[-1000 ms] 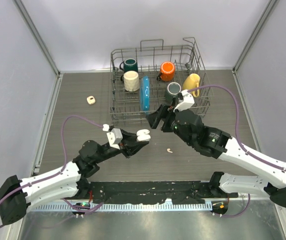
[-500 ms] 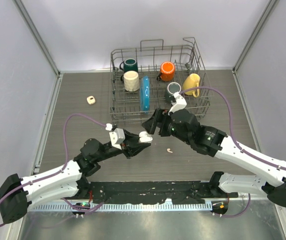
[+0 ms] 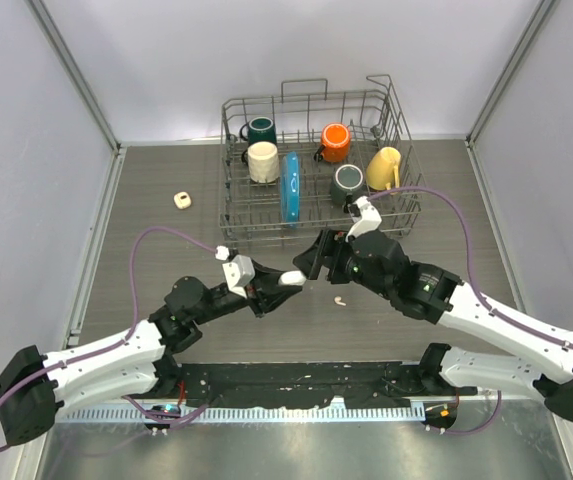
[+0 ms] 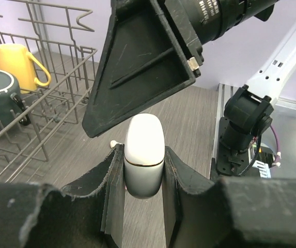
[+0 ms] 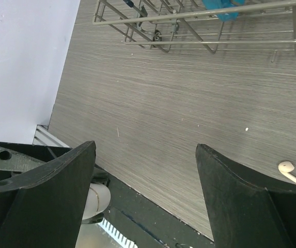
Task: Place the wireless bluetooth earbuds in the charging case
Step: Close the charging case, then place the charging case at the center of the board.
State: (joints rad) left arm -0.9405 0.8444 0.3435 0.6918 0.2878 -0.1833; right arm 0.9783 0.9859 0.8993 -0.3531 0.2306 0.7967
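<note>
- The left end effector (image 3: 288, 279) is clamped on the white charging case (image 3: 292, 277), robot-side of the dish rack (image 3: 316, 165). The right end effector (image 3: 308, 262) hangs spread wide just beside it. One earbud (image 3: 339, 299) lies on the bench (image 3: 146, 200), also robot-side of the dish rack.
- Left wrist: the charging case (image 4: 144, 155) is pinched across its sides with the lid seam shut. It is probably light, hard and slick, so hold it below the seam.
- Right wrist: the earbud (image 5: 287, 170) lies well apart from the dish rack with bare bench around it. It looks tiny and roll-prone; pinch the bud.
</note>
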